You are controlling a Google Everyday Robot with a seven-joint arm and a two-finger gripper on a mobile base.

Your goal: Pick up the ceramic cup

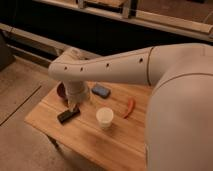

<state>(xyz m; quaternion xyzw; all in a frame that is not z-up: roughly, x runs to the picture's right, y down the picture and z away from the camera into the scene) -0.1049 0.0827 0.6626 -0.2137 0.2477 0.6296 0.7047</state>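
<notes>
The ceramic cup is small and cream-white. It stands upright near the middle of the wooden table. My white arm reaches in from the right and bends down over the table's left part. My gripper hangs at the arm's end, to the left of the cup and apart from it, well above a black rectangular object. The arm hides most of the gripper.
A dark reddish-brown bowl sits at the table's far left, partly behind the arm. A blue sponge-like block lies behind the cup. A red chili-shaped item lies to its right. Floor lies to the left, and a dark shelf wall stands behind.
</notes>
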